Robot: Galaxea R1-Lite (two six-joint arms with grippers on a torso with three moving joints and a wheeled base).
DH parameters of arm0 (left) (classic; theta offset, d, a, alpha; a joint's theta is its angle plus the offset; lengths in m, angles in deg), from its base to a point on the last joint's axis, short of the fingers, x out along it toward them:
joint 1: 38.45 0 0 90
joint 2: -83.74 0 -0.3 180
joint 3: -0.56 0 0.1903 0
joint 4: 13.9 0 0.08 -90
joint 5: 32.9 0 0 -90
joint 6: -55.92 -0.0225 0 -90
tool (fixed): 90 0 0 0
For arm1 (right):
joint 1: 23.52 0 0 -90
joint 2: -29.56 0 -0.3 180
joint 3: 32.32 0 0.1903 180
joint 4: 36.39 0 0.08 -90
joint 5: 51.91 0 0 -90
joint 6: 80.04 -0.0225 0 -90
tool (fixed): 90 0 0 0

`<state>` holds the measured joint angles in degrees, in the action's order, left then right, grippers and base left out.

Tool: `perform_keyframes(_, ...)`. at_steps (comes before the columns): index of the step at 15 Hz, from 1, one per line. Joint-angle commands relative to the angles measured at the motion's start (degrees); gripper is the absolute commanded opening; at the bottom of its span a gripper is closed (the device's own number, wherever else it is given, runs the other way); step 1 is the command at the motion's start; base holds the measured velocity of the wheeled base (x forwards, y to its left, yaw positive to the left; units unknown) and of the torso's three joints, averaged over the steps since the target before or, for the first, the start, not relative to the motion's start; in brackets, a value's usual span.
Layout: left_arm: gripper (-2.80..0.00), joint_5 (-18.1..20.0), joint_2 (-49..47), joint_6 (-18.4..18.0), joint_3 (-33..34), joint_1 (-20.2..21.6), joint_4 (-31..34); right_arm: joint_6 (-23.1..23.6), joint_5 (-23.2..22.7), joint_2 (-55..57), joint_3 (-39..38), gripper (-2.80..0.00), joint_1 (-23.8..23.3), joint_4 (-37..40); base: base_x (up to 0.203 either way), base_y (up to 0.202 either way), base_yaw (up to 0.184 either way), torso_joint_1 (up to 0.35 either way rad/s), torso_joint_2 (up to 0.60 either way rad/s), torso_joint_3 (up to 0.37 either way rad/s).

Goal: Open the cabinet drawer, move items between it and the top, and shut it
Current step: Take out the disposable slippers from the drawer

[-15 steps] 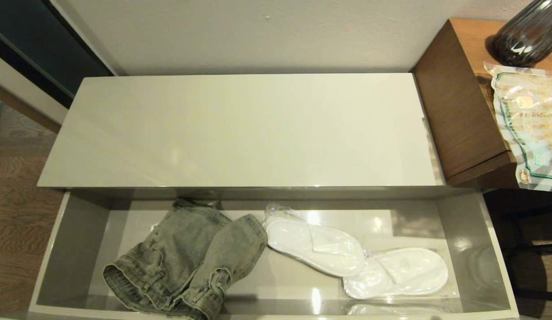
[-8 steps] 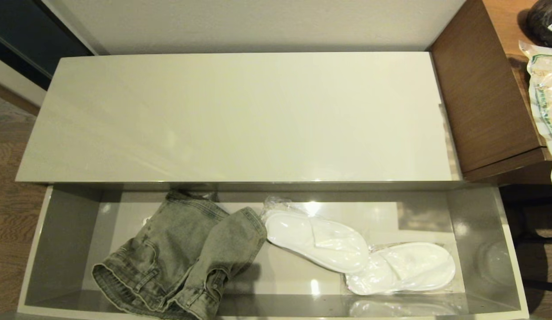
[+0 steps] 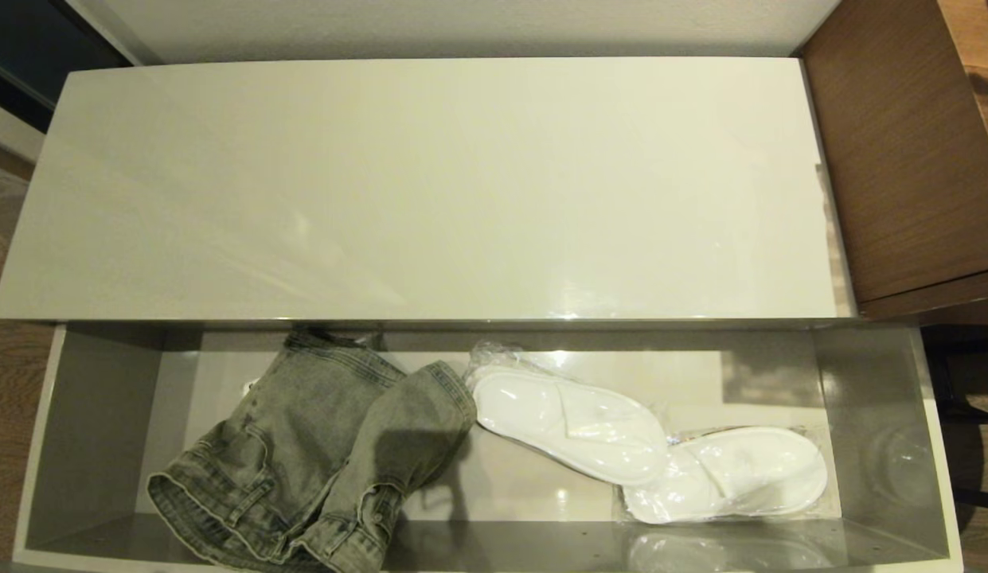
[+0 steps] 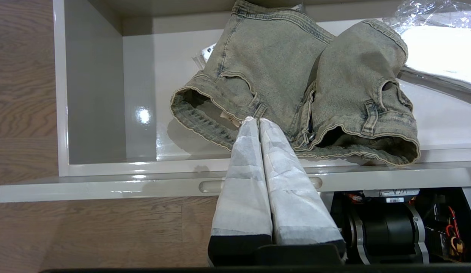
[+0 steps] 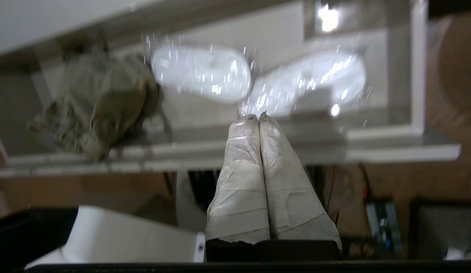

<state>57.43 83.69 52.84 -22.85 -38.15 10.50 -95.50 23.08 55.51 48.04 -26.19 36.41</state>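
Head view shows cabinet drawer (image 3: 884,398) open, slippers (image 3: 573,422) at three o'clock of the denim garment (image 3: 318,461); right gripper (image 5: 259,115) and left gripper (image 4: 254,119), both clenched empty, risk skidding off slick plastic.

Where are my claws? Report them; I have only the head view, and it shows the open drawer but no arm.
Observer: Left claw is shut and empty, on the near side of the drawer front, aimed at the denim garment.
Operator: Give me the right one.
Observer: Right claw is shut and empty too, also short of the drawer front, aimed toward the wrapped slippers.
Operator: Describe that drawer front.
Observer: The left wrist view shows a recessed slot in it, partly hidden behind the left claw's fingers.
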Motion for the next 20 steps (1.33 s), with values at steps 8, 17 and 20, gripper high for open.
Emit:
perform_keyframes(8,-2.8,-0.07,-0.04,0.1,0.05,0.04,0.02,20.0,-10.43,25.17,-10.78,-2.8,0.83,1.66,0.0,0.0,0.0,0.0,0.0,0.0)
perform_keyframes(17,-2.8,-0.07,-0.04,0.1,0.05,0.05,0.02,18.38,-3.57,47.11,-15.96,-2.8,27.73,-23.67,0.0,0.0,0.0,0.0,0.0,0.0)
perform_keyframes(20,-2.8,-0.07,-0.04,0.1,0.05,0.05,0.02,11.7,5.23,54.25,-17.73,-2.8,34.85,-35.14,0.0,0.0,0.0,0.0,0.0,0.0)
